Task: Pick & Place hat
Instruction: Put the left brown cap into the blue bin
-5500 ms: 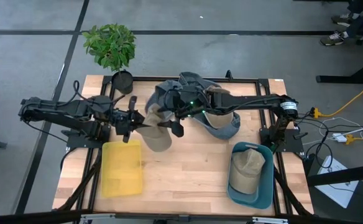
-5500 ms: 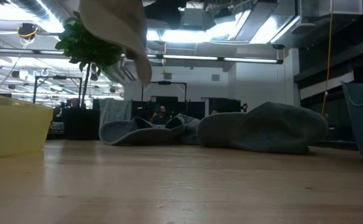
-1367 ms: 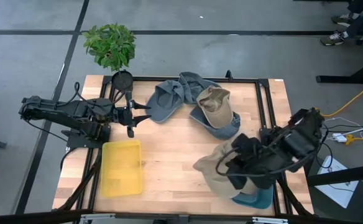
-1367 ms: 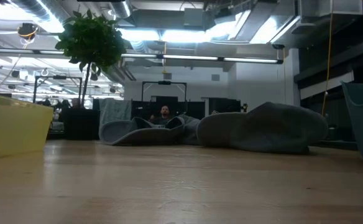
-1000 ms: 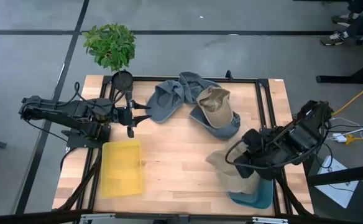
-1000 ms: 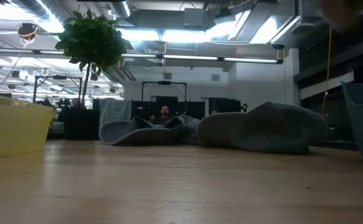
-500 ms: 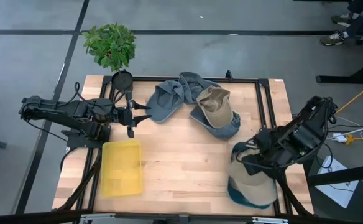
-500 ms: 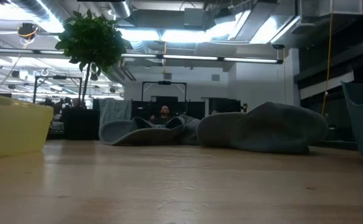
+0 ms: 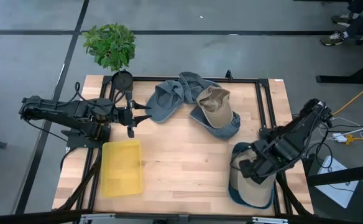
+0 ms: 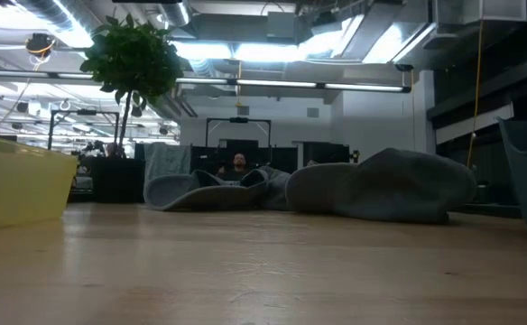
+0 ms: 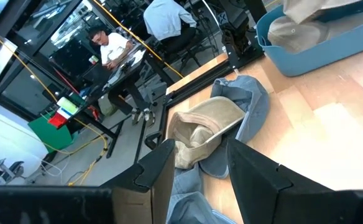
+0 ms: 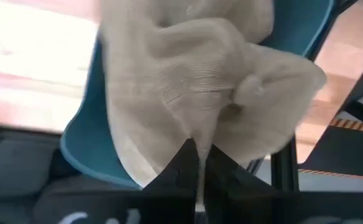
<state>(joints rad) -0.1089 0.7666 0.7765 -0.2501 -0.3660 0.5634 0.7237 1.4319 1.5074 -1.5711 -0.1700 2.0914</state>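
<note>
A beige hat (image 9: pixel 248 190) hangs over the blue bin (image 9: pixel 234 194) at the table's near right, with my right gripper (image 9: pixel 248 171) shut on it just above. Another beige hat (image 9: pixel 214 104) lies on a heap of grey-blue hats (image 9: pixel 169 99) at the far middle of the table. My left gripper (image 9: pixel 130 118) waits open at the far left, pointing at that heap, with nothing between its fingers (image 11: pixel 163 174). The heap (image 10: pixel 381 185) also shows in the low view. My right gripper pinches a bunched fold of the beige hat's cloth (image 12: pixel 194 134) between its two shut fingers (image 12: pixel 183 163), coming from above. The hat spreads out below the fingers over the blue bin (image 12: pixel 85 140). Whether it rests in the bin I cannot tell.
A yellow bin (image 9: pixel 122 167) stands at the near left, in front of my left arm. A potted plant (image 9: pixel 110 45) stands beyond the far left corner. Bare wood (image 9: pixel 181 162) lies between the two bins.
My right gripper has carried the beige hat toward the table's right edge, from near the table's middle to over the blue bin. The hat, which hung well to the left of the bin, now covers it.
</note>
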